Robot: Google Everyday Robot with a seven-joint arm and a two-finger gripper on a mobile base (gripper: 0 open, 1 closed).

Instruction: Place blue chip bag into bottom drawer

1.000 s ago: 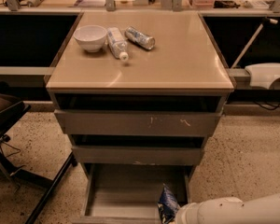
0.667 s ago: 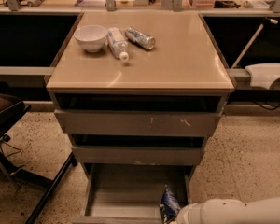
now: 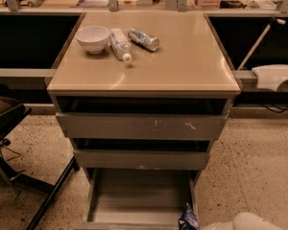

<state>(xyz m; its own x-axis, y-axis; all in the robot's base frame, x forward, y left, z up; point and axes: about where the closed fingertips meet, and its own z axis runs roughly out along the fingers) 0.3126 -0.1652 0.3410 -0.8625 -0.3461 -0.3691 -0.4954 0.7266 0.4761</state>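
We log the gripper [image 3: 199,225] low at the near right, cannot tell whether it grips, beside the blue chip bag [image 3: 187,218] at the open bottom drawer's [image 3: 134,195] near-right corner by its side wall; released here, we judge, the bag could catch that wall and tip onto the floor [image 3: 259,166].

Claw [image 3: 199,224], blue chip bag [image 3: 188,218]: farther right
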